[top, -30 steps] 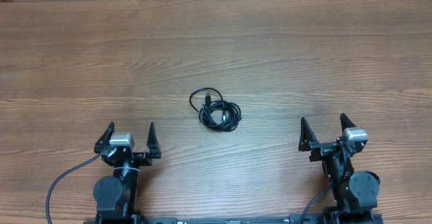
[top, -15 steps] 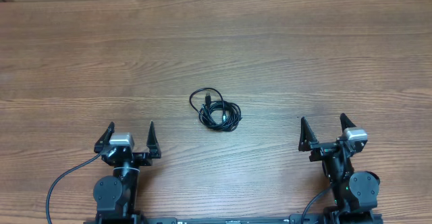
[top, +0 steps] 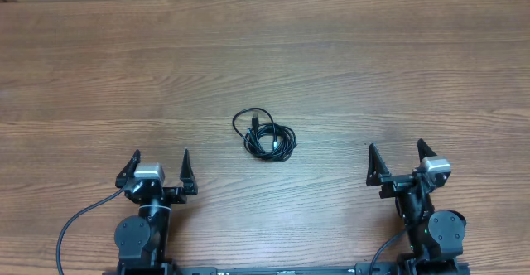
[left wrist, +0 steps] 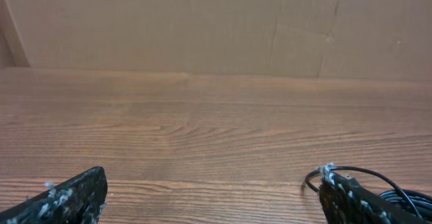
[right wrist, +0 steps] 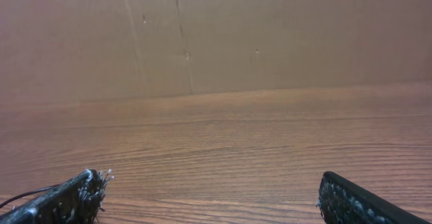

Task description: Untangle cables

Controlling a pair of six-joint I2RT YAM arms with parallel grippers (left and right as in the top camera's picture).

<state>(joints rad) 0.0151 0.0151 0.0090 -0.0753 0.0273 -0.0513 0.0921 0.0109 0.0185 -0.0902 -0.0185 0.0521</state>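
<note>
Wood-grain table (top: 373, 68) with tangled black cables (top: 265, 135) mid-surface

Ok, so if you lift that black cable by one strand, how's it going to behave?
The cable is thin and lies in loose overlapping loops, so it will probably flop and trail rather than rise as one piece. It looks light, so a push likely slides the whole bundle across the smooth wooden table.

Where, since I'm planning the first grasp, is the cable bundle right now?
In the overhead view the cable bundle lies coiled near the middle of the table, ahead of and between the left gripper and right gripper, touching neither.
</note>
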